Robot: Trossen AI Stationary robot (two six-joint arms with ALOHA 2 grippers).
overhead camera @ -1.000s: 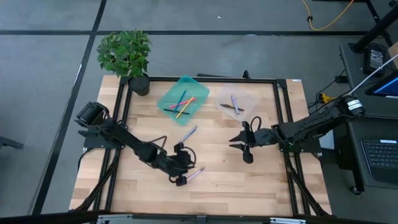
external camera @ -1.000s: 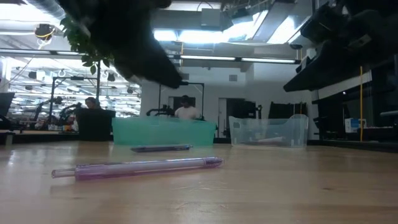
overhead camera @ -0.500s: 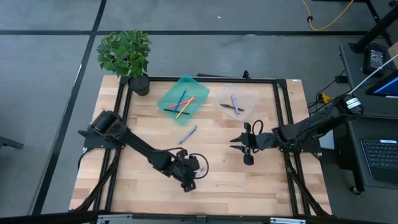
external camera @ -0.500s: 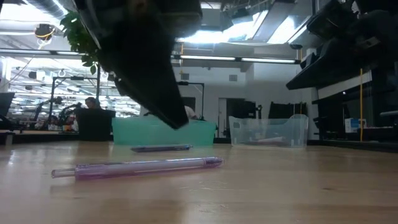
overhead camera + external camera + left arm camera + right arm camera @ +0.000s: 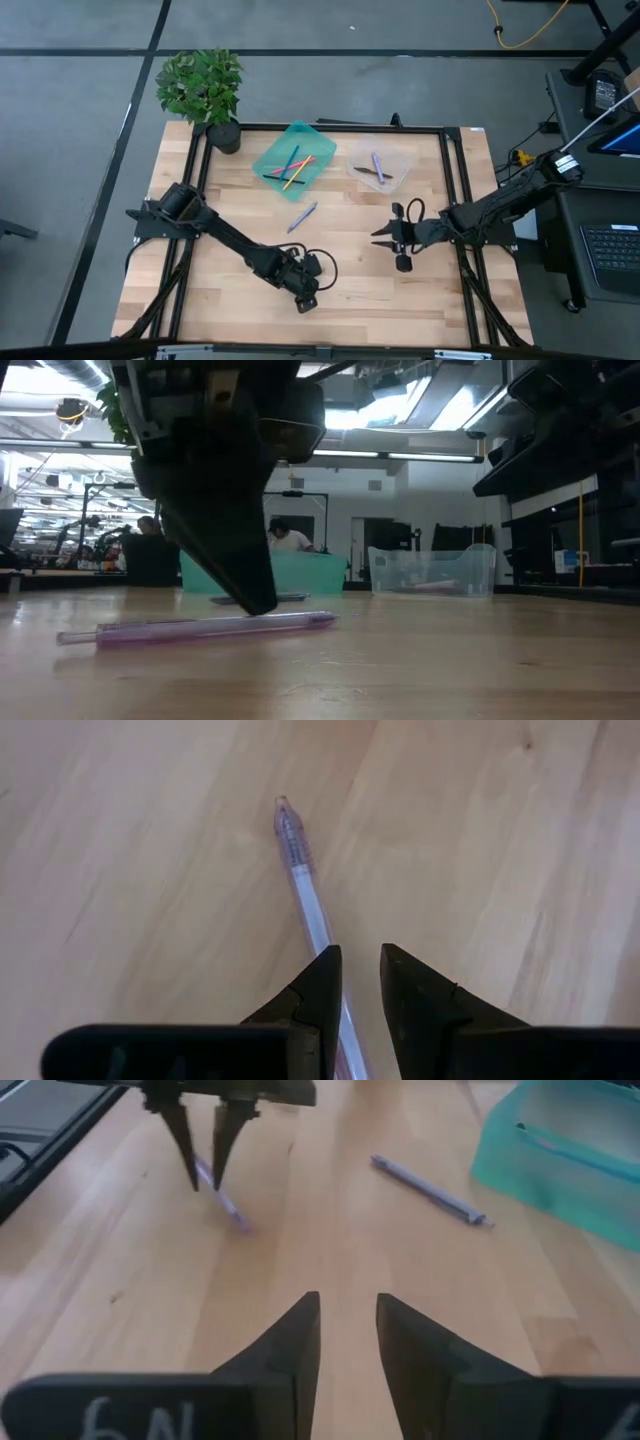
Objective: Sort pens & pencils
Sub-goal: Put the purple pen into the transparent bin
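Observation:
A lavender pen (image 5: 300, 870) lies flat on the wood near the table's near edge, also seen in the low view (image 5: 200, 628). My left gripper (image 5: 358, 982) stands over it with a narrow gap, one finger on each side, and hides it in the high view (image 5: 305, 292). My right gripper (image 5: 385, 235) hovers open at the table's middle right, touching nothing. A second lavender pen (image 5: 302, 215) lies flat mid-table. A teal tray (image 5: 275, 160) holds pink, yellow and blue sticks. A clear tray (image 5: 398, 160) holds a lavender and a dark one. My left gripper comes at the lavender pen from above, pointing down, its fingers across the pen. The rear part of the barrel (image 5: 325, 935) runs in between the fingertips and meets one finger (image 5: 320, 982). The pen lies flat on the table.
A potted plant (image 5: 205, 90) stands at the far left corner. A black frame (image 5: 200, 170) runs round the table top. Bare wood spreads between the two arms and along the near edge (image 5: 400, 310). People show in the room behind (image 5: 285, 538).
My left gripper has moved toward the table's right and near edge and come down over the lavender pen, which now sits between its fingers. The pen has slid a little along the table. My right gripper has drifted slightly toward the near edge.

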